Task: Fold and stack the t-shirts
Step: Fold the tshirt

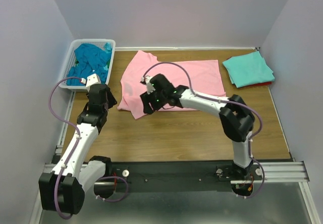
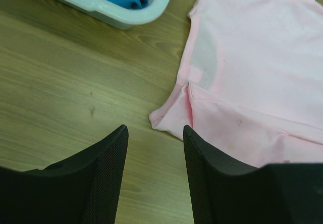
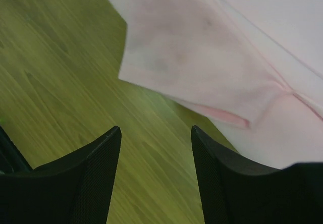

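A pink t-shirt [image 1: 171, 80] lies partly folded mid-desk [image 1: 176, 133], while the left arm [image 1: 83, 133] and right arm [image 1: 212, 103] hover by its near-left corner, jaws apart and empty, apparently between folds and needing to grip an edge next.

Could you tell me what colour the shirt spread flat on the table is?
The shirt is light pink, clearest in the top view.

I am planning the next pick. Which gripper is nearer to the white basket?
Left. The left gripper hangs over bare table just in front of the near right corner of the basket. The right gripper is farther right, at the near left edge of the pink t-shirt.
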Controlling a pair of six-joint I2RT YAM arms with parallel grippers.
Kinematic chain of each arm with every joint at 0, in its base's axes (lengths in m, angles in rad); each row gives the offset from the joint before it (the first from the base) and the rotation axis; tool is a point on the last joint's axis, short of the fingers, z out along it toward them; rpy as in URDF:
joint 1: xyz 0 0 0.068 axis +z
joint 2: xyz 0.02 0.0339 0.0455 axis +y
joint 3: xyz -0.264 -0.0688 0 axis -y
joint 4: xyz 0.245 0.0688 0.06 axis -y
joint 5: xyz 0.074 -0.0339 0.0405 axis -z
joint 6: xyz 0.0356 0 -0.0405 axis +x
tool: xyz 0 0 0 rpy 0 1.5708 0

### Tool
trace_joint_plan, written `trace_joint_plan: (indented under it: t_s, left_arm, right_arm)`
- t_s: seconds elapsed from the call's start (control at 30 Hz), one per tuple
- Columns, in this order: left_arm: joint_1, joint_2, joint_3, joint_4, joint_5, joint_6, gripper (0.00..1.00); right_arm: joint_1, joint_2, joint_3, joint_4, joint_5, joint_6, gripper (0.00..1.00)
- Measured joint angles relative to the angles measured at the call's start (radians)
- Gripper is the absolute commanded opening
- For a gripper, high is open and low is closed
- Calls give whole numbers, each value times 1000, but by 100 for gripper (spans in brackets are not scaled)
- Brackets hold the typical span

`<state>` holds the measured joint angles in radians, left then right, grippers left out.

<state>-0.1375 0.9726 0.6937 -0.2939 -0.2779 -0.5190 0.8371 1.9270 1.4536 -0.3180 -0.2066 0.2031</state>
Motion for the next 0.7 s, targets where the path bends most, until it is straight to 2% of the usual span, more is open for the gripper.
trace_joint_plan:
  t_s: [0.3, 0.43, 0.63, 0.7]
  left_arm:
    - [11, -80, -12, 53, -73, 8, 56]
    - [19, -52, -12, 55, -73, 11, 56]
    - [21, -42, -12, 55, -72, 11, 56]
    - [23, -42, -12, 56, -72, 12, 55]
  right_arm:
    - [131, 243, 210, 17, 35, -100, 55]
    - [150, 308, 269, 20, 55, -129, 43]
    - [161, 366, 305, 27, 66, -154, 42]
    - [165, 370, 308, 30, 74, -159, 35]
